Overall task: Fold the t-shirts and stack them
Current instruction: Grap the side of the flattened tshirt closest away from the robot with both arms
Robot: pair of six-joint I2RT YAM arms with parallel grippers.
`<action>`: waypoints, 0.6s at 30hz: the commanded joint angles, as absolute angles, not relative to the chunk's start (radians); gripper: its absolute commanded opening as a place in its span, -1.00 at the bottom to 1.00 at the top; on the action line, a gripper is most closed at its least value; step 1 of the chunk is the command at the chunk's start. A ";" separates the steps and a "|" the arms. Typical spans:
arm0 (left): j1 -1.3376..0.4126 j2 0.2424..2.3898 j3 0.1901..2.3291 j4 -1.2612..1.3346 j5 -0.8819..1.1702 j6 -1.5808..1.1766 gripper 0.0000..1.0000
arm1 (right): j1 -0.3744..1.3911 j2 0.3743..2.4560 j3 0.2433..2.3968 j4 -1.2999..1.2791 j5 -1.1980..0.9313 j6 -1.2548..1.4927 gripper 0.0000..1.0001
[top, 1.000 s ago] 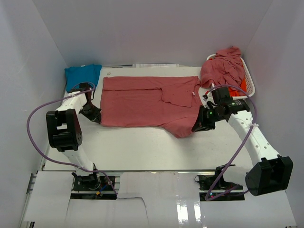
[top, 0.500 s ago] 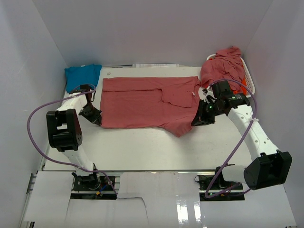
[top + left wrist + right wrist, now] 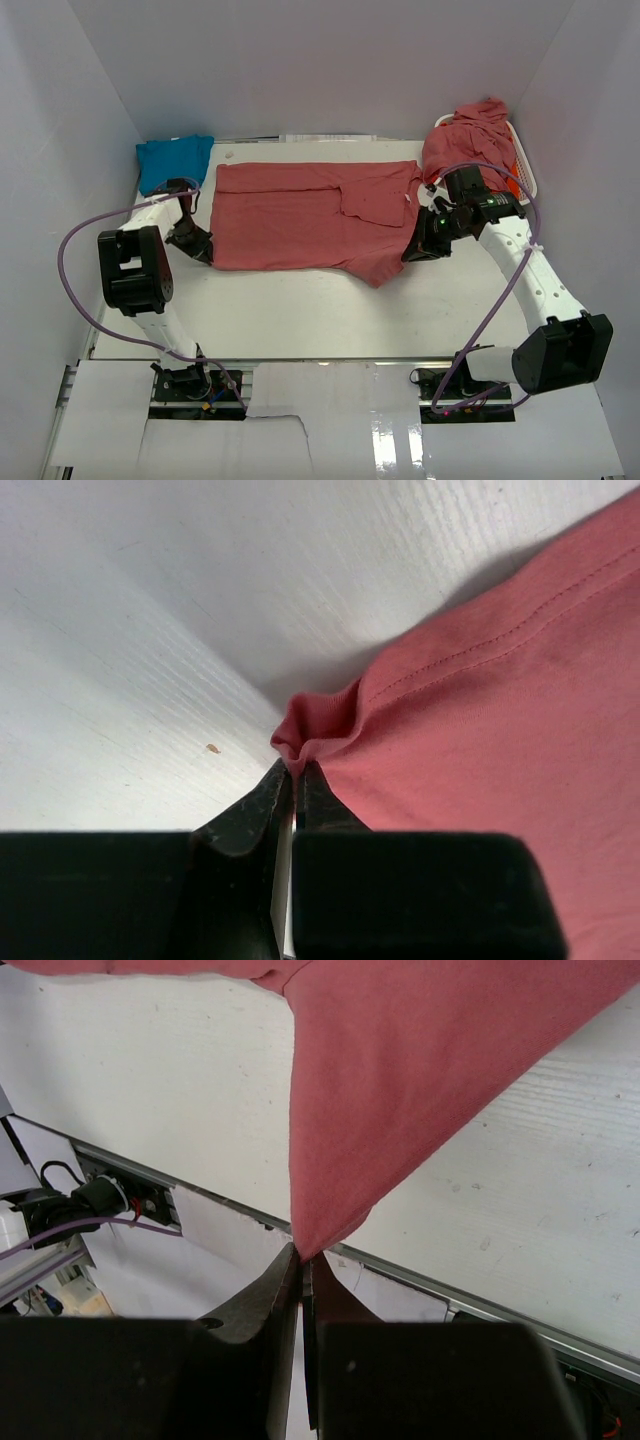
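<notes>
A dusty rose-red t-shirt (image 3: 300,215) lies spread across the table. My left gripper (image 3: 203,250) is at its near left corner; in the left wrist view the gripper (image 3: 295,768) is shut on a small bunched fold of the t-shirt (image 3: 480,740). My right gripper (image 3: 412,255) holds the near right corner; the right wrist view shows this gripper (image 3: 303,1253) shut on the tip of the t-shirt (image 3: 400,1080), lifted off the table. A turquoise t-shirt (image 3: 172,160) lies folded at the back left.
A white slatted basket (image 3: 531,185) stands at the back right. A heap of rose-red t-shirts (image 3: 470,140) spills over it, and an orange one (image 3: 512,180) shows beneath. White walls close in three sides, and the table's front rail (image 3: 480,1305) runs well in front of the right gripper.
My right gripper has moved a little back and up with the shirt corner in it. The left gripper has stayed in place.
</notes>
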State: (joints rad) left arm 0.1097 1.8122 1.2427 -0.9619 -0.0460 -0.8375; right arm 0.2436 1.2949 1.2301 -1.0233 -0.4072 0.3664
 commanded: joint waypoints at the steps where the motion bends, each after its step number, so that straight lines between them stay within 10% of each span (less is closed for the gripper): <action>1: 0.118 1.812 1.289 -0.954 -0.035 -0.842 -0.76 | 0.247 1.315 1.293 -1.032 -0.420 0.360 -0.85; 9: 0.123 1.816 1.301 -0.956 -0.028 -0.839 -0.18 | 0.247 1.333 1.298 -1.019 -0.423 0.364 -0.84; 18: 0.126 1.799 1.258 -0.962 -0.040 -0.838 -0.16 | 0.247 1.328 1.275 -1.011 -0.426 0.367 -0.84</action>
